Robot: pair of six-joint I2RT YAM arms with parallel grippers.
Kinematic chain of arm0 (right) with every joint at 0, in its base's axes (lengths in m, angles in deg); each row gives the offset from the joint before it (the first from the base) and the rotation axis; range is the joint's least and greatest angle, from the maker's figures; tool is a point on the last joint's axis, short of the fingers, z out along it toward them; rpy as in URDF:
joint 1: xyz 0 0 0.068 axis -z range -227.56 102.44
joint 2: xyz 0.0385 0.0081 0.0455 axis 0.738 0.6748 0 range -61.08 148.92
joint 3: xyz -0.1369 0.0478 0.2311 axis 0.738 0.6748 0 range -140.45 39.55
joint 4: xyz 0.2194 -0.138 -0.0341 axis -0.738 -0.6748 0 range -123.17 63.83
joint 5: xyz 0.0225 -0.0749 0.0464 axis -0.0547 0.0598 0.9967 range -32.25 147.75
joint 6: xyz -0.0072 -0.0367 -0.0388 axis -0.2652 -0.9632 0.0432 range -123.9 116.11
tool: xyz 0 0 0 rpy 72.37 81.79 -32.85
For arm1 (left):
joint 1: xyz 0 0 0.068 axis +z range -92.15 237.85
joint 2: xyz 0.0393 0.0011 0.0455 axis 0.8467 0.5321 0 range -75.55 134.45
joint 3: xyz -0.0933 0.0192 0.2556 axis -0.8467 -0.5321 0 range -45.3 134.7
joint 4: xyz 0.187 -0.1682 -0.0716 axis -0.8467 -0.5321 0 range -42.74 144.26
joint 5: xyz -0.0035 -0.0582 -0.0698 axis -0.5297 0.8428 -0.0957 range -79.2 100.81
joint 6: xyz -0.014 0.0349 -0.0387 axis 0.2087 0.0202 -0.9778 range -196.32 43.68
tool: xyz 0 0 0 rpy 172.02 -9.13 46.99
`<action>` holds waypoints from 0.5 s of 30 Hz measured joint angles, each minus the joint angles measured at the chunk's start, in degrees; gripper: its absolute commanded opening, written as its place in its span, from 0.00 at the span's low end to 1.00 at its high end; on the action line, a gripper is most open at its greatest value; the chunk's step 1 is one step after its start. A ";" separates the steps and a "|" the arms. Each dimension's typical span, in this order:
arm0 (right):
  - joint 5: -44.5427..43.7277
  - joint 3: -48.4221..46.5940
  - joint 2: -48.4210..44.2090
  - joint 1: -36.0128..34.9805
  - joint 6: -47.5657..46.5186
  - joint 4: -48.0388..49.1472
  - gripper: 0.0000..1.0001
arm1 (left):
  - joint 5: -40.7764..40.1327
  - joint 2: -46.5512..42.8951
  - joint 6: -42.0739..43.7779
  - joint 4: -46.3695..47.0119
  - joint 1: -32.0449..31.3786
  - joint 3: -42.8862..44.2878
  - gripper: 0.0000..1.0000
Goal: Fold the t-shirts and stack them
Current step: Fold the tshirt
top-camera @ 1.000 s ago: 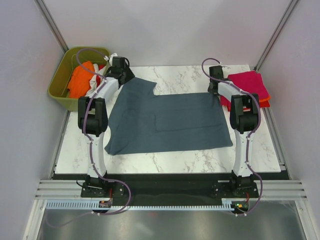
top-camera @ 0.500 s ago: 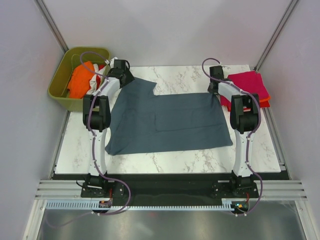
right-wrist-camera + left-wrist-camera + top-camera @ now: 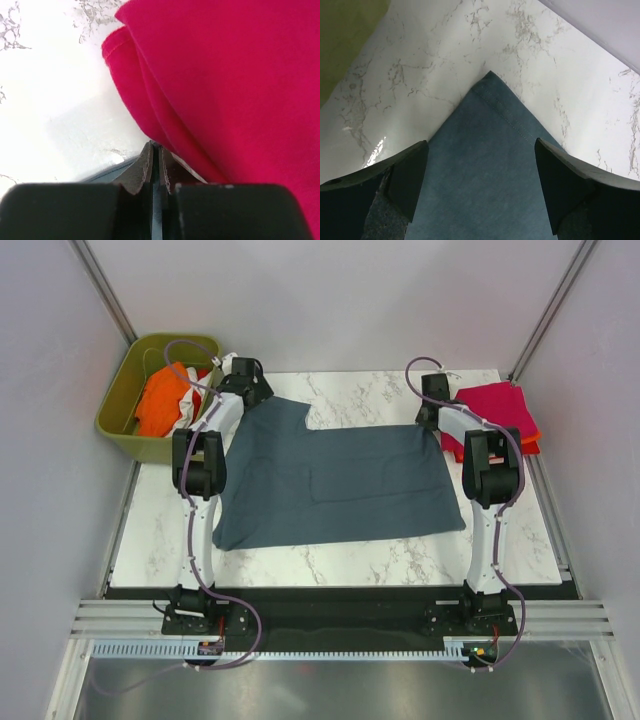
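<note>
Cloth like this slate blue-grey t-shirt [image 3: 340,480], lying flat on the marble table [image 3: 370,390], looks light and floppy, so grab corners: left gripper [image 3: 480,145] hangs spread over its far-left corner, right gripper [image 3: 155,148] is pressed together, seemingly pinching the far-right edge beside the magenta t-shirt [image 3: 225,75].

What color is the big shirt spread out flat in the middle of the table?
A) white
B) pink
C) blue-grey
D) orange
C: the blue-grey shirt lies spread across the marble table, while the pink shirt sits folded at the right edge and the orange shirt is in the green bin.
</note>
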 measured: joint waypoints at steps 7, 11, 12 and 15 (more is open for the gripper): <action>1.51 3.58 -2.29 -0.02 0.17 1.03 0.07 | -1.55 0.55 0.09 -3.76 0.20 2.29 0.91; 2.21 4.15 -2.67 -0.02 0.26 1.25 0.06 | -2.08 0.55 0.44 -4.35 0.26 2.38 0.88; 2.38 4.37 -2.80 -0.02 0.28 1.36 0.06 | -2.12 0.55 0.55 -4.57 0.26 2.47 0.88; 2.93 5.95 -3.78 -0.02 0.46 1.90 0.06 | -2.12 0.55 1.09 -5.46 0.31 2.60 0.86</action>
